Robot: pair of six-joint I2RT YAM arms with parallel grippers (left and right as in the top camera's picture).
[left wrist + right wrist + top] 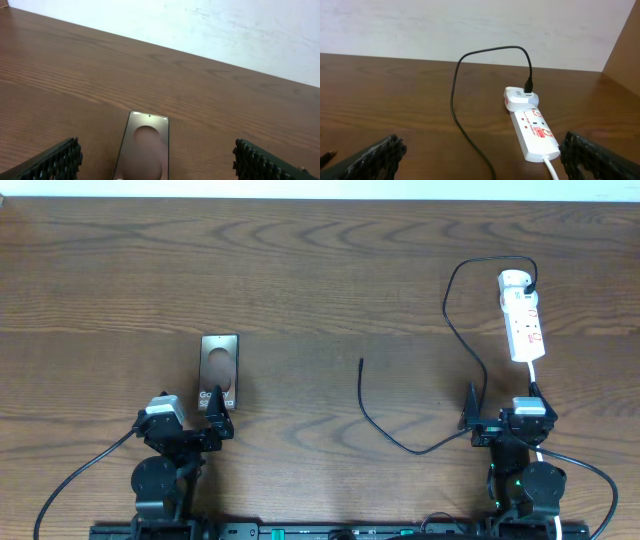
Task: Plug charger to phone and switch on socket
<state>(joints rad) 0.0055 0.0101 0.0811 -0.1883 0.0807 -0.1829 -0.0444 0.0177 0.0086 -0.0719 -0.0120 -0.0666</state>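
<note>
The phone (219,368) lies flat on the wooden table at the left, screen up, white lettering at its near end; it also shows in the left wrist view (145,150). My left gripper (205,420) is open, just at the phone's near end, empty; in the left wrist view (157,162) its fingers straddle the phone. The white socket strip (522,317) lies at the far right, also in the right wrist view (532,131). The charger cable (455,320) runs from it in a loop to its loose plug tip (361,362). My right gripper (500,408) is open and empty, near the strip's near end.
A white adapter (518,97) sits in the strip's far end. A white cord (533,372) runs from the strip toward the right arm. A pale wall stands behind the table's far edge (320,202). Bare wood lies between phone and cable.
</note>
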